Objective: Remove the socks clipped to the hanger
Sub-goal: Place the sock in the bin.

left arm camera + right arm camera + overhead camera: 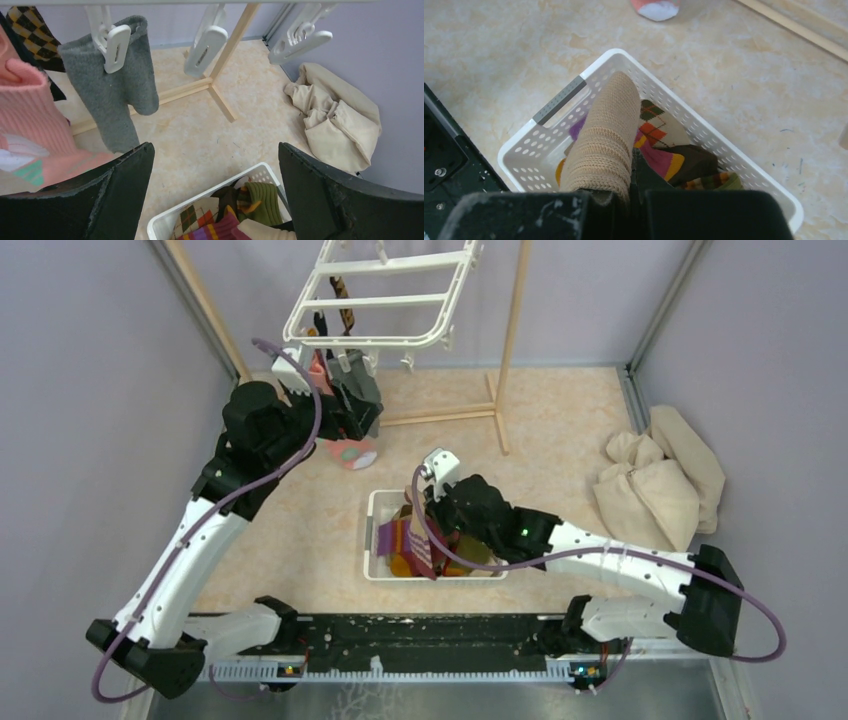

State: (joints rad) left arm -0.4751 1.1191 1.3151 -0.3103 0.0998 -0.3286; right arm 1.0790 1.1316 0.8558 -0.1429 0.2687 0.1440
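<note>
The white hanger (385,300) hangs at the back, with a grey sock (112,80), a pink sock with mint patches (30,125) and an argyle sock (32,30) clipped to its rim. My left gripper (350,420) is open and empty just below the hanger's near edge, with the grey sock ahead and to the left of its fingers (120,195). My right gripper (425,530) is shut on a beige knit sock (606,135) and holds it over the white basket (734,165), which holds several coloured socks (659,155).
A wooden pole rack (505,350) stands behind the basket. A beige cloth heap (660,480) lies at the right wall. A pink sock toe (352,453) lies or hangs low by the floor beneath the hanger. Empty clips (205,50) dangle from the hanger rim.
</note>
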